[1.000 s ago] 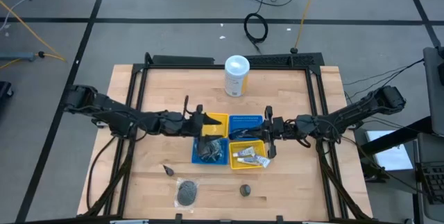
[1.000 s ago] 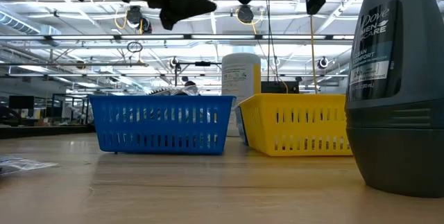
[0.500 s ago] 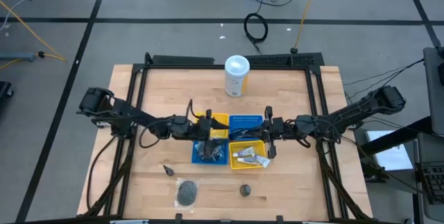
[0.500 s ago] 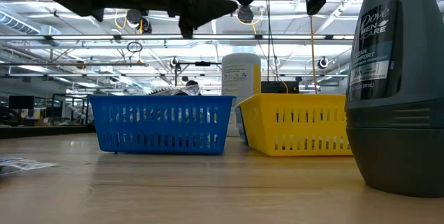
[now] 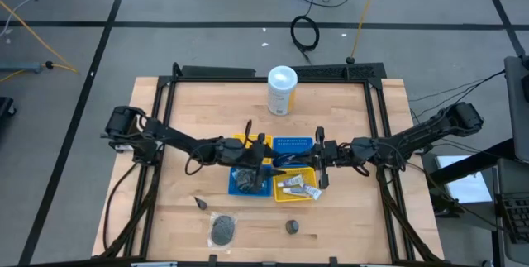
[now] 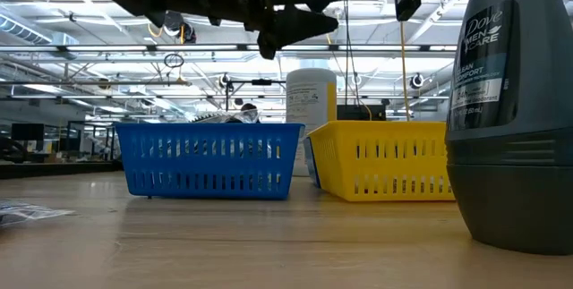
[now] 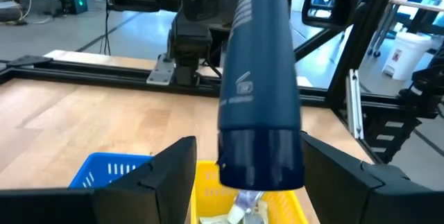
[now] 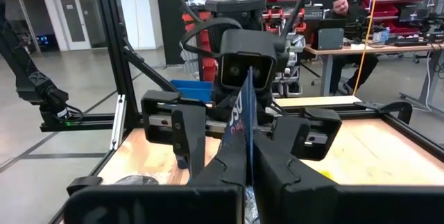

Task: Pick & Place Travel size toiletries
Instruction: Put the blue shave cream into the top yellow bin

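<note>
Toiletries lay in several places. A dark blue tube was held out to the open left hand, cap end pointing forward, with one dark finger on each side of it. That hand hung over the middle of the trays, between the blue tray and the yellow tray. In the left wrist view the tube's cap sat above the yellow tray, where a pale item showed just under it.

White tubes lay inside the yellow tray, and dark mesh puffs filled the near blue tray. On the bare desk in front of the trays sat another mesh puff, a small dark piece and a roll-on, which loomed large at the edge of the low view.

The right hand hovered over the far side of the yellow tray, its fingers pressed together on the tube's flat end, facing the left hand. A white canister stood at the far side of the desk. A person sat at a workbench in the room beyond.
</note>
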Robot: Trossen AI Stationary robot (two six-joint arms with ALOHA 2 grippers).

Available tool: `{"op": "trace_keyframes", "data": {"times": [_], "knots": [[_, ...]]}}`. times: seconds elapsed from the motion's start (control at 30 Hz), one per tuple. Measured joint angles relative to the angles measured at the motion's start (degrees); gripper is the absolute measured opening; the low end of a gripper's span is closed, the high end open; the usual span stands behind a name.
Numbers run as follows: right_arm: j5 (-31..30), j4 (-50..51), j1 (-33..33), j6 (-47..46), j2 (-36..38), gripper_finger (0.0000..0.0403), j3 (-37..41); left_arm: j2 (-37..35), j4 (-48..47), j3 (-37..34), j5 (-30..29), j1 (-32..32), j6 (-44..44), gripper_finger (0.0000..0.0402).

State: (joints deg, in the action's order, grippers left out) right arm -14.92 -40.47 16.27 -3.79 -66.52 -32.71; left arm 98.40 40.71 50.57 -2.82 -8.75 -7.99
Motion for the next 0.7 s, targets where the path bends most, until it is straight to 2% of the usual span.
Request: {"op": "trace_keyframes", "data": {"times": [0.1,0.33,0.7], "knots": [[-0.02,0.09,0.00,0.12,0.00,0.0000,0.00,-0.01,-0.09,0.03,-0.01,0.00,-0.06,0.0213],[-0.03,0.74,0.00,0.11,0.02,0.0000,0.00,-0.03,-0.14,0.02,-0.14,0.07,0.34,0.0107],[0.00,0.92,0.00,0.03,0.02,0.0006,0.00,-0.03,-0.33,0.02,0.23,0.07,0.31,0.0106]]}}
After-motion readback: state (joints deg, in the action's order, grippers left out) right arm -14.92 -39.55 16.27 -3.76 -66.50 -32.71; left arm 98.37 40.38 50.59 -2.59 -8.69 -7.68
